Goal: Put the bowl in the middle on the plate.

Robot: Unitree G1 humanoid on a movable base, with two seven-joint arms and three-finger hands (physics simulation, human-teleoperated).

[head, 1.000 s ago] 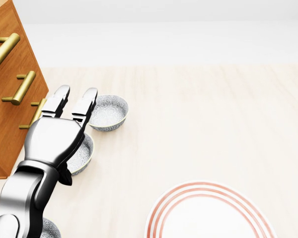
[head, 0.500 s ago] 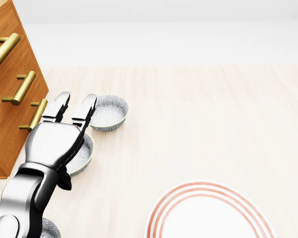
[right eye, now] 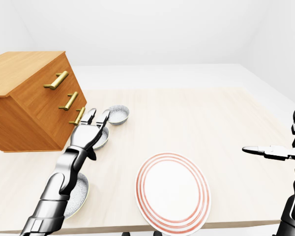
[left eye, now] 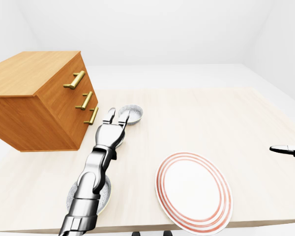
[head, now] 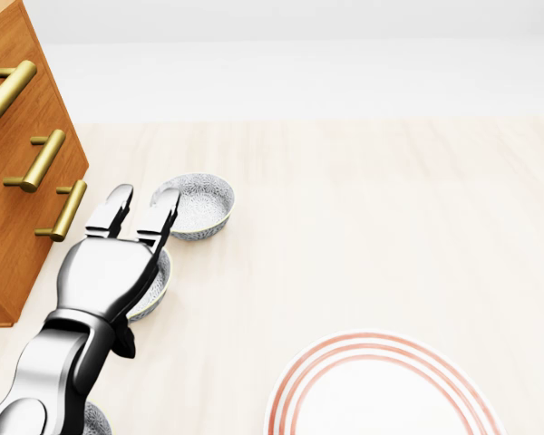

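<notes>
Beside the wooden drawer chest [left eye: 39,101], the robot's left hand [head: 118,263] is hovering over the middle bowl [head: 156,283] with its fingers [head: 160,216] spread and straight, gripping nothing, while that bowl is sitting on the table [head: 363,227] between the far bowl [head: 199,205] and the near bowl [right eye: 74,195], well apart from the red-ringed plate [left eye: 194,191]. To my eye the fingertips are reaching toward the far bowl's rim, so closing now could be catching or nudging the wrong bowl. Only the eye views are showing the whole row of three and the right hand [right eye: 269,151], held out flat at the right edge.
</notes>
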